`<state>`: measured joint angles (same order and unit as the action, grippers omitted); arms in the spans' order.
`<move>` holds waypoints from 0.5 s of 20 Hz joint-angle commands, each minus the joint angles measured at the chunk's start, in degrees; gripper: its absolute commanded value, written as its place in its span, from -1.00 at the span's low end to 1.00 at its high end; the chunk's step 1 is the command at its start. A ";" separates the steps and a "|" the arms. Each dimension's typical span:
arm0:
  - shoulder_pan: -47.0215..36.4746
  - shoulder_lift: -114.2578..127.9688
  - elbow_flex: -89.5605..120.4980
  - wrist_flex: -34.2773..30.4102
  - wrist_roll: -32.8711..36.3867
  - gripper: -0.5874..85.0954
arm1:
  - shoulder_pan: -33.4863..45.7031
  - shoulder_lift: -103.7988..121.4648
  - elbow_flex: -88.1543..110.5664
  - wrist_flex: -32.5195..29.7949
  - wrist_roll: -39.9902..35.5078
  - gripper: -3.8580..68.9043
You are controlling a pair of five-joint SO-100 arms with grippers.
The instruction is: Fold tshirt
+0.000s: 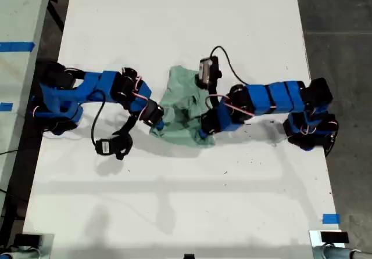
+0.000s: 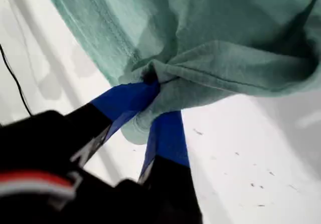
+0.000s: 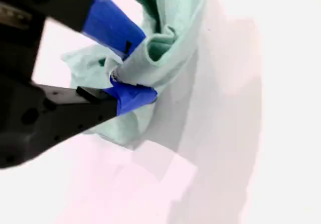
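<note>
The pale mint-green tshirt (image 1: 185, 103) lies bunched and crumpled in the middle of the white table (image 1: 186, 201), between the two blue arms. My first gripper (image 1: 155, 119) comes in from the exterior view's left and is shut on a hem fold at the cloth's lower left. In the first wrist view its blue-taped fingers (image 2: 131, 97) pinch that fold of the tshirt (image 2: 225, 38). My second gripper (image 1: 204, 130) reaches in from the exterior view's right. It is shut on the tshirt (image 3: 173, 33), with a bunched edge between its blue fingertips (image 3: 134, 96).
The table's long edges run down both sides of the exterior view, with dark floor (image 1: 343, 15) beyond the right one. A second pale surface with blue tape (image 1: 16, 46) stands at the left. A blue tape mark (image 1: 330, 218) sits near the table's lower right. Cables trail from both arms.
</note>
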<state>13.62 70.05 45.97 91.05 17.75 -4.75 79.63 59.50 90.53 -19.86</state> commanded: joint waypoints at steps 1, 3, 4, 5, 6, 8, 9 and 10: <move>-14.77 5.89 -2.55 0.62 13.80 -0.99 | 14.85 11.43 5.36 0.62 -10.55 -0.95; -24.17 5.27 -2.99 -1.58 23.82 -0.99 | 25.58 14.41 8.88 -0.44 -19.60 -0.95; -27.95 5.01 -2.55 -3.78 28.21 -0.99 | 30.06 15.12 9.93 -1.23 -23.55 -0.95; -31.29 4.22 -2.64 -5.63 31.38 -0.99 | 33.84 15.73 10.99 -2.37 -27.51 -0.95; -33.93 3.16 -2.55 -7.47 34.54 -0.99 | 36.83 16.26 12.04 -3.87 -31.03 -0.95; -37.53 0.44 -1.85 -10.28 38.14 -0.99 | 40.34 17.05 16.17 -8.70 -36.56 -0.95; -38.50 -1.32 -0.62 -12.66 39.73 -0.99 | 41.31 17.40 20.04 -12.48 -38.14 -0.95; -39.37 -4.13 0.00 -15.12 40.61 -0.98 | 41.92 17.58 24.70 -17.14 -39.29 -0.95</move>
<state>-22.15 67.68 46.23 79.28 55.99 34.54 93.16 79.45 80.07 -55.81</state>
